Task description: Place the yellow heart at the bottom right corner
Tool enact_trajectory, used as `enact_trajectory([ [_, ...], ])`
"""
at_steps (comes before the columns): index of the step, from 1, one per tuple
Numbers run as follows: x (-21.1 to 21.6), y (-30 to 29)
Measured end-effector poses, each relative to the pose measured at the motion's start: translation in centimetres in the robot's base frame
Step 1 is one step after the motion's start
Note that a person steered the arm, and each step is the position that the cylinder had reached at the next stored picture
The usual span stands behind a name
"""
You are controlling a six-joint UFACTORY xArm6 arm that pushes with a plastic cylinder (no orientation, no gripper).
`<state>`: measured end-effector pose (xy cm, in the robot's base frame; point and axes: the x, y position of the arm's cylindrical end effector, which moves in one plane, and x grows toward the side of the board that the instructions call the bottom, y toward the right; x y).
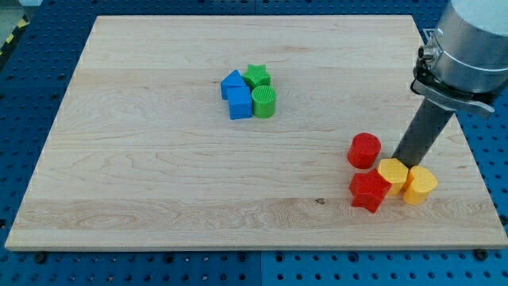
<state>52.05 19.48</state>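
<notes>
Two yellow blocks lie near the view's bottom right. The right one point(420, 183) has a rounded outline and looks like the yellow heart. The left one point(392, 172) looks angular, like a hexagon, and the two touch. My tip point(401, 160) stands at the upper edge of the left yellow block, between it and the yellow heart. A red star point(370, 191) sits against the left yellow block's lower left. The heart lies a short way in from the board's bottom right corner point(494, 242).
A cluster sits at the upper middle: a blue block with a peaked top point(232, 82), a blue cube point(239, 103), a green star point(256, 75) and a green cylinder point(264, 102). The arm's grey body point(468, 48) hangs over the board's right edge.
</notes>
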Motion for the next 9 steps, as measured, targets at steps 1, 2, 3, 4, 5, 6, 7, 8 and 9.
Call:
enact_trajectory([
  [1,1.2,0.9],
  [2,1.6,1.1],
  [3,1.6,0.5],
  [4,1.6,-0.2],
  [5,1.6,-1.6],
  [6,2.9,-1.6],
  [7,4.1,-1.6],
  [8,5.4,-1.0],
  [9,6.4,0.1],
])
